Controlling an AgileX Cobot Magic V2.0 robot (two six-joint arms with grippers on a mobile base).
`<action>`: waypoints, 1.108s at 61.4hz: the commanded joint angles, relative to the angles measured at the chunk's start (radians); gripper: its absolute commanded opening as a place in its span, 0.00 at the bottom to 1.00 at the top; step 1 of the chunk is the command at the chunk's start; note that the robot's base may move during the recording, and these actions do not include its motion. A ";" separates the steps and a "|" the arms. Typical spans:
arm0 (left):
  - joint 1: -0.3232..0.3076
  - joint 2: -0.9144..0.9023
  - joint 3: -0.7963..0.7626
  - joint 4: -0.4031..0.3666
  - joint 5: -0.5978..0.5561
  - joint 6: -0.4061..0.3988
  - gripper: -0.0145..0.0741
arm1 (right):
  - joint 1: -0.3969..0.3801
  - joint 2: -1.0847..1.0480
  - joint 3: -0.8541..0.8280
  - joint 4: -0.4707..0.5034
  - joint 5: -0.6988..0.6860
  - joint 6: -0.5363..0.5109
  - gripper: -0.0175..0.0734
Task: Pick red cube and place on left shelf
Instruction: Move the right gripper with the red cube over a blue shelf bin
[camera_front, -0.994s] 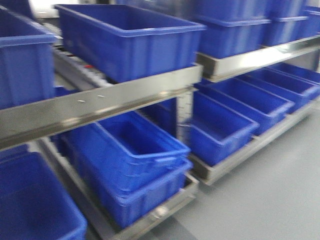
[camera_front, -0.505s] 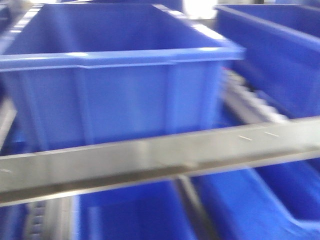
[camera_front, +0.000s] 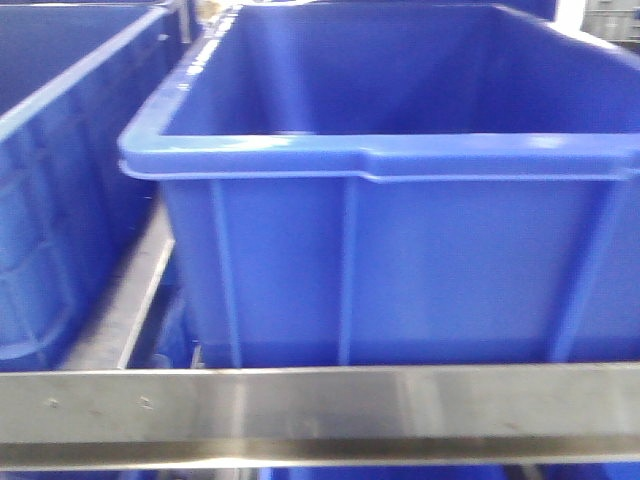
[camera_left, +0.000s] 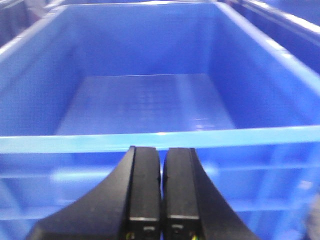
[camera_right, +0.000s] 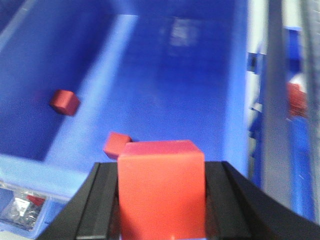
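Right gripper (camera_right: 161, 202) is clamped on the cube (camera_right: 161, 180), black fingers (camera_right: 102, 200) pressed to its two side faces, holding it above the near end of a blue bin (camera_right: 30, 172). The placing step looks close to its end, so the rest calls for care rather than speed. I would carry the cube a little further in past the near rim and lower it until it is just above the floor. The jaws should then part fully and the arm lift straight up, so the cube neither bounces nor tips. It should also land clear of the loose cube (camera_right: 64, 102) by the left wall and the second cube (camera_right: 116, 144) just beyond the held one. The steel rail of the shelf (camera_right: 276, 100) runs along the bin's right side and needs clearance on the way out. Left gripper (camera_left: 161, 170) is pressed shut on nothing, facing the rim of an empty bin (camera_left: 150, 141). This is probably a different bin, though blur makes that uncertain. The frame's lower edge cuts off the cube's underside, so its height above the floor cannot be read. A red blur (camera_right: 296, 97) past the rail and a packet (camera_right: 22, 207) at lower left are too smeared to name. The front view shows neither arm, and its bin wall (camera_front: 400, 270) hides the floor behind it.
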 joint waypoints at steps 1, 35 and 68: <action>-0.001 -0.015 0.025 -0.001 -0.083 0.000 0.28 | 0.002 0.002 -0.028 0.008 -0.073 -0.007 0.22; -0.001 -0.015 0.025 -0.001 -0.083 0.000 0.28 | 0.002 0.002 -0.028 0.008 -0.073 -0.007 0.22; -0.001 -0.015 0.025 -0.001 -0.083 0.000 0.28 | 0.002 0.002 -0.028 -0.011 -0.108 -0.007 0.22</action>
